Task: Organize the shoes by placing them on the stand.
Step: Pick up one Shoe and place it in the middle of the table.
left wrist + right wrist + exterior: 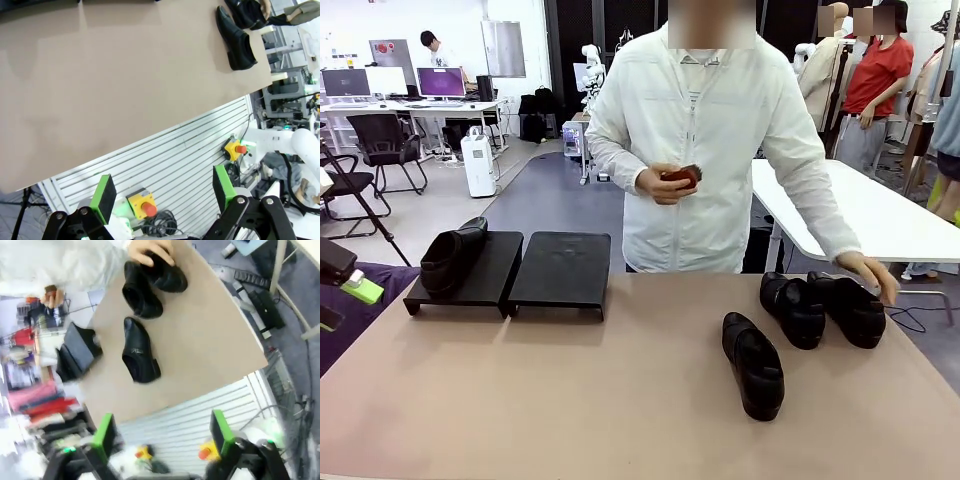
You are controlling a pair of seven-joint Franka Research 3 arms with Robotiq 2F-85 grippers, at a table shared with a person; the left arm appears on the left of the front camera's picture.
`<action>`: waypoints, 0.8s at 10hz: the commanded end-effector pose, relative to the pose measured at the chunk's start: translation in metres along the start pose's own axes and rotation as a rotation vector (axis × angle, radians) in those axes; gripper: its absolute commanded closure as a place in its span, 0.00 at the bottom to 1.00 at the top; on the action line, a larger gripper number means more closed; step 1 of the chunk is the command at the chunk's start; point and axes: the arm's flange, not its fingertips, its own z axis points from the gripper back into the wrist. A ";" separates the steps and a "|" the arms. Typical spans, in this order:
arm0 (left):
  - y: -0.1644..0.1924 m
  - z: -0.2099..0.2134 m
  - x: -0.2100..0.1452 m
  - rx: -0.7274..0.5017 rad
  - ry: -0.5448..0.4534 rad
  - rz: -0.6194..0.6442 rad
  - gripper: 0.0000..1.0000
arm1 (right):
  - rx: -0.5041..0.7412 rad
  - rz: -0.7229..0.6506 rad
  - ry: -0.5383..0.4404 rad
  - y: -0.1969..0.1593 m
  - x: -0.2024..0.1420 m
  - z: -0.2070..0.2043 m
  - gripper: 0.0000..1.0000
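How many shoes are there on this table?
4. One shoe lies on the stand, left panel; one alone on the table at right; two side by side beyond it, a hand on the outer one. None looks hidden.

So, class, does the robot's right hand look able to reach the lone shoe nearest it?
Probably yes. The right hand is open, and the lone shoe lies apart on bare table; the person's hand is at a farther shoe.

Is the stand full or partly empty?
Partly empty: one shoe sits on the left panel of the stand; its right panel is bare.
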 end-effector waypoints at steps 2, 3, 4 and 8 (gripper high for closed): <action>0.002 0.002 -0.001 -0.018 0.000 -0.012 0.00 | -0.123 0.218 0.219 0.099 0.013 -0.126 0.00; 0.002 0.002 -0.001 -0.018 0.000 -0.012 0.00 | -0.177 0.269 0.251 0.129 0.005 -0.166 0.00; 0.002 0.002 -0.001 -0.018 0.000 -0.012 0.00 | -0.220 0.309 0.287 0.155 -0.014 -0.202 0.00; 0.002 0.002 -0.001 -0.018 0.000 -0.012 0.00 | -0.416 0.454 0.338 0.214 -0.095 -0.361 0.00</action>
